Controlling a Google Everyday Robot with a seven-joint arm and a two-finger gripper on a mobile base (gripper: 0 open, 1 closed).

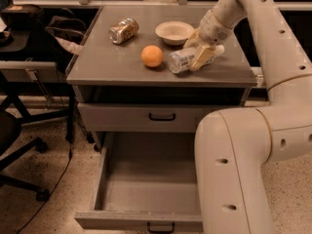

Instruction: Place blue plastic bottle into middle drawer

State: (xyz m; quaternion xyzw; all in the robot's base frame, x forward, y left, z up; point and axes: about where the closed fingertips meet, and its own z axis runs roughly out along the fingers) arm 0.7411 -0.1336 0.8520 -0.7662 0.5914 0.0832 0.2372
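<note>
The blue plastic bottle [181, 60] lies on its side on the cabinet top [112, 62], right of the orange [152, 56], with its white cap [220, 48] pointing right. My gripper [201, 52] comes down from the upper right and sits over the bottle's middle, touching it. The bottle rests on the top surface. The middle drawer [146, 189] is pulled out wide below, with a bare grey floor and a black handle [161, 226] on its front.
A shiny metal can [123, 30] lies at the back left of the top and a shallow white bowl [174, 32] sits at the back, just behind my gripper. A closed drawer front [161, 117] lies above the open one. My arm's large body [234, 169] covers the open drawer's right side. Office chairs [19, 130] stand at left.
</note>
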